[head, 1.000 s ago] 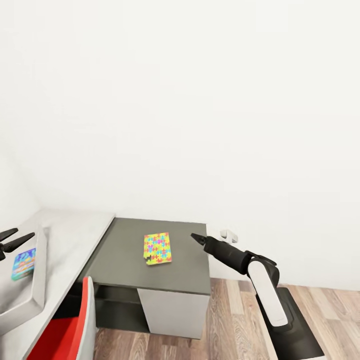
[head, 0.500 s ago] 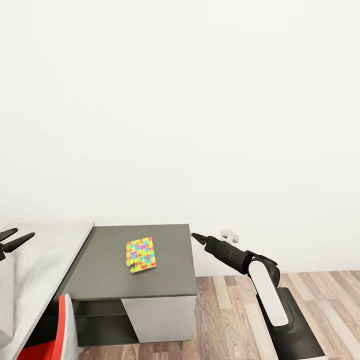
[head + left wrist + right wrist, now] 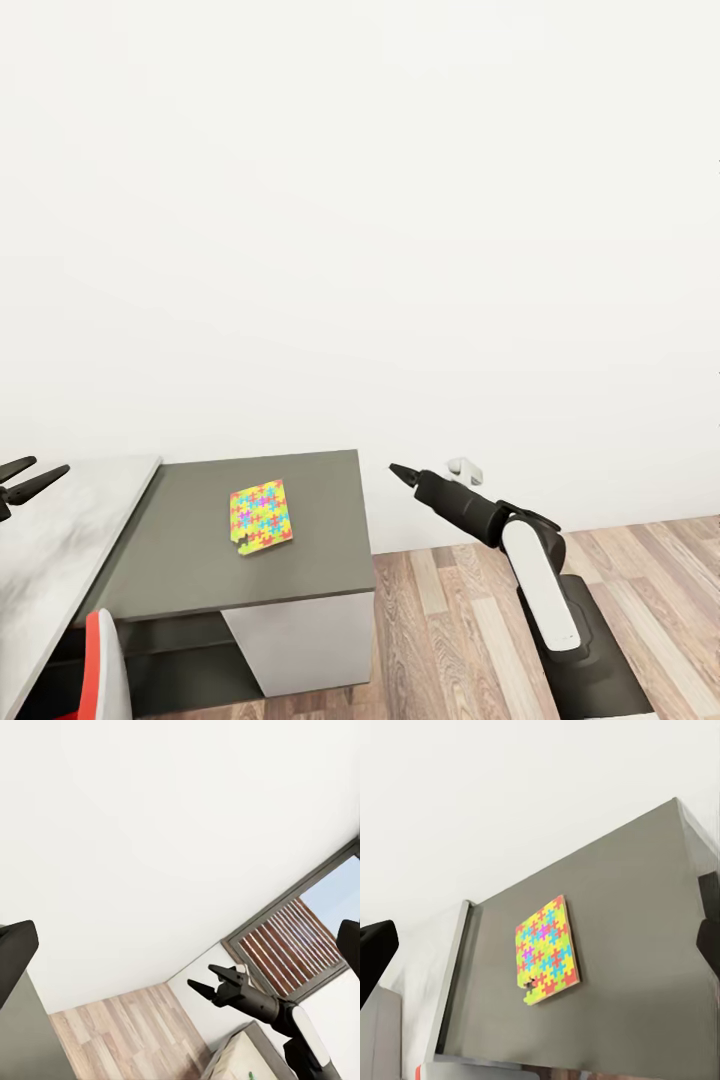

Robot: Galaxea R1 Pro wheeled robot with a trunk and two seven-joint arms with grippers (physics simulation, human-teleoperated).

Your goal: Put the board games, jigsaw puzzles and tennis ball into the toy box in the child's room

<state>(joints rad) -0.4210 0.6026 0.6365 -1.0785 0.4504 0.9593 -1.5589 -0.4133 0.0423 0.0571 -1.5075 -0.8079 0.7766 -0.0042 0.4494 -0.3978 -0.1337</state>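
Multicoloured jigsaw puzzle lies on the cabinet, left of the right tool.

1 puzzle lies flat on the cabinet, about midway across, nearer the back edge than the front and well clear of the right edge. The table joins the cabinet's left edge, and both stand against the wall. A chair sits before the table's front edge. Floor lies right of the cabinet. The left gripper hangs over the table's left part; the right gripper hangs beyond the cabinet's right edge, over the floor.
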